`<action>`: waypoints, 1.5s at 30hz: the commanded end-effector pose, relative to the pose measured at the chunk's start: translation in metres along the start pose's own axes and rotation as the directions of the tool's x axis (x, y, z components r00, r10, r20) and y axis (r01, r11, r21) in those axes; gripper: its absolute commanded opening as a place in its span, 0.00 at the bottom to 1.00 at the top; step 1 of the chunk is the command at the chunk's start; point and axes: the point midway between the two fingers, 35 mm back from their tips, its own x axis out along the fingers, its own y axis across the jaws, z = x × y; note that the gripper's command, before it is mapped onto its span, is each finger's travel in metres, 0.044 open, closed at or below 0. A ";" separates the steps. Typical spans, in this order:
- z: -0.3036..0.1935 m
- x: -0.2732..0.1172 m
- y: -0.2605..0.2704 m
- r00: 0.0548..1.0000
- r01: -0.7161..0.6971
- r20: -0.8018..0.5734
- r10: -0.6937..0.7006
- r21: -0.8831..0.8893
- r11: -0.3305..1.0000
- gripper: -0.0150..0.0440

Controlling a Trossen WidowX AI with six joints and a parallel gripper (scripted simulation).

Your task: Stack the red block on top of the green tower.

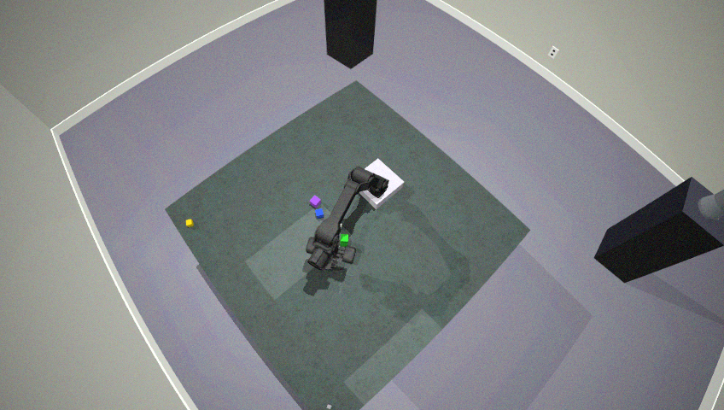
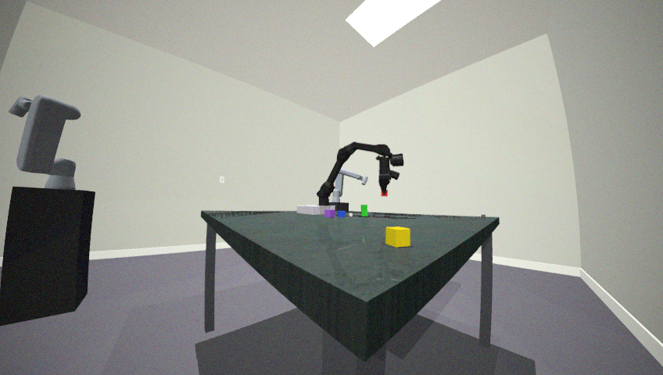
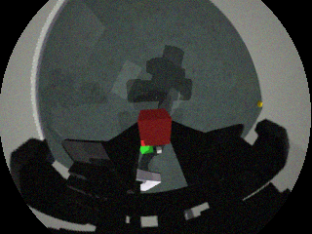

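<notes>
Pincer [image 2: 383,191] clamped on red block [image 2: 383,192], raised above worktop [image 2: 297,232]; green tower [image 2: 363,210] stands below, offset toward arm base (upright).

A yellow block [image 2: 397,236] sits alone near the table's [image 2: 279,246] front edge. A purple block [image 2: 329,213] and a blue block [image 2: 342,213] rest close together, beside a white slab [image 2: 309,209].

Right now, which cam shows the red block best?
Wrist: the red block sits large at center, clamped in the gripper. In the exterior view it's a small red speck at the fingertips, above the table. In the top view the arm hides it.
</notes>
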 end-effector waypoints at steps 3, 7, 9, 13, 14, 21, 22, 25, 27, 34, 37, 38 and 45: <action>-0.018 -0.008 0.002 1.000 0.007 0.013 -0.007 0.005 1.000 0.25; -0.030 -0.008 0.005 1.000 0.006 0.012 -0.007 0.005 1.000 0.25; -0.037 -0.009 0.006 1.000 0.006 0.012 -0.006 0.005 1.000 0.25; -0.050 -0.008 0.009 1.000 0.006 0.011 -0.006 0.005 1.000 0.25; -0.053 -0.008 0.010 1.000 0.006 0.010 -0.006 0.005 1.000 0.25; -0.077 -0.006 0.015 1.000 0.006 0.008 -0.006 0.005 1.000 0.25; -0.080 -0.005 0.016 1.000 0.006 0.008 -0.006 0.005 1.000 0.25; -0.091 -0.004 0.018 1.000 0.005 0.007 -0.005 0.005 1.000 0.25; -0.097 -0.002 0.020 1.000 0.005 0.006 -0.005 0.005 1.000 0.25; -0.113 0.002 0.023 1.000 0.005 0.005 -0.005 0.005 1.000 0.25; -0.113 0.013 0.023 1.000 0.005 0.005 -0.005 0.005 1.000 0.25; -0.113 0.017 0.023 1.000 0.005 0.005 -0.005 0.005 1.000 0.25; -0.113 0.032 0.023 1.000 0.005 0.005 -0.005 0.005 1.000 0.25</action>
